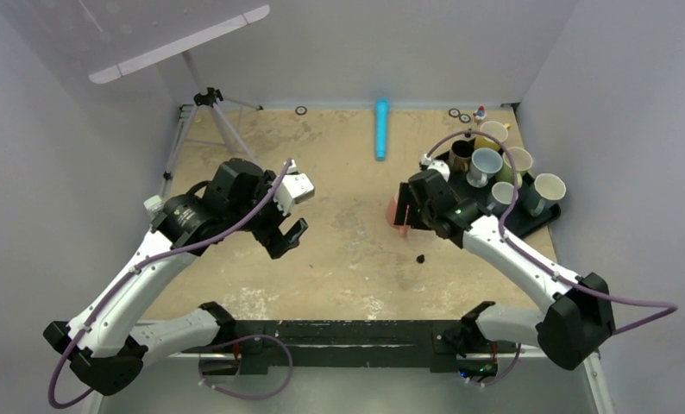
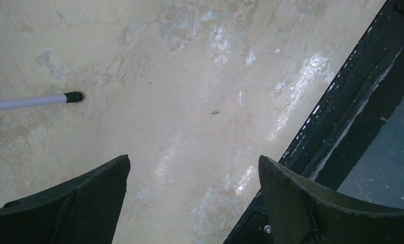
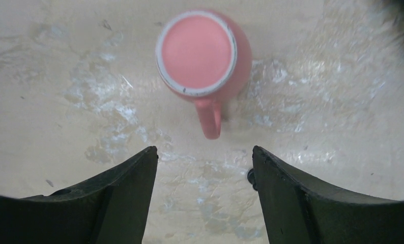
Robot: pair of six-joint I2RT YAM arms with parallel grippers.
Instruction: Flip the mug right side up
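Right of table centre, pink mug standing upside down, base up, handle toward right gripper, fingers spread wide, near mug without touching, left gripper well apart at left over tabletop, fingers likewise released, holding nothing, black tray of cups at far right.

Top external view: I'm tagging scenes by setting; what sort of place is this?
Probably a robot test cell: plain white enclosure walls, a grey metal tripod, and a scuffed tan tabletop bearing a black tray of cups.

Top camera looks down from behind over the whole table; both wrist cameras face its surface close up.
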